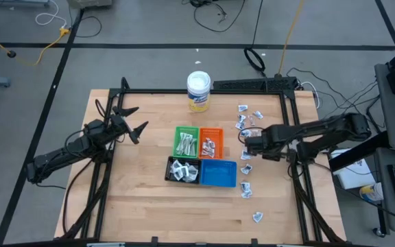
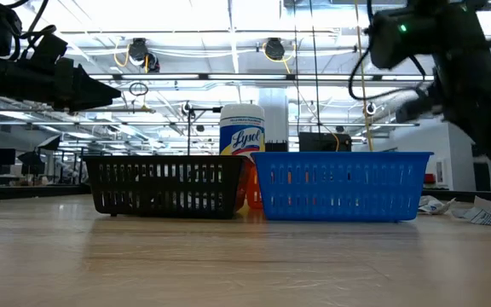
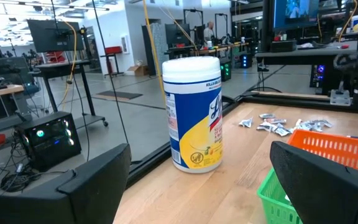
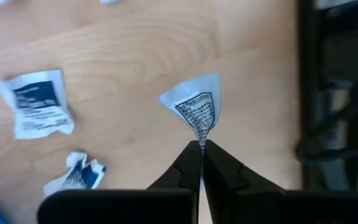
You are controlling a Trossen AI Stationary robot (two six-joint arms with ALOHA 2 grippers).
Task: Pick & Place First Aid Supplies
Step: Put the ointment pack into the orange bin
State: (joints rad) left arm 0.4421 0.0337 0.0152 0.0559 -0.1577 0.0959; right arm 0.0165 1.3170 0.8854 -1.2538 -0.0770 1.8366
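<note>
My right gripper (image 4: pixel 202 147) hangs over the right part of the table (image 1: pixel 142 206), pointing down, shut on one small white packet with dark print (image 4: pixel 194 102). More first aid supplies lie flat on the wood around it (image 4: pixel 37 102) (image 4: pixel 76 174) (image 1: pixel 242 122) (image 1: pixel 246 186). Others lie in the green (image 1: pixel 186 140), orange (image 1: pixel 211 142) and black (image 1: pixel 182 170) trays. The blue tray (image 1: pixel 218 173) stands beside them. My left gripper (image 1: pixel 137 119) waits open at the table's left, holding nothing. My right gripper pinches the packet's narrow end (image 4: pixel 201 135) between its two fingertips, coming from above and pointing down. The packet is curled into a cone that widens away from the fingers. It seems lifted clear of the wood.
A white-lidded, yellow-labelled tub (image 1: pixel 198 91) stands at the far edge, in the middle. The four trays sit together at the table's centre. A black frame rail (image 4: pixel 337 93) runs along the right edge, close to my right gripper. Bare wood lies at the near left.
</note>
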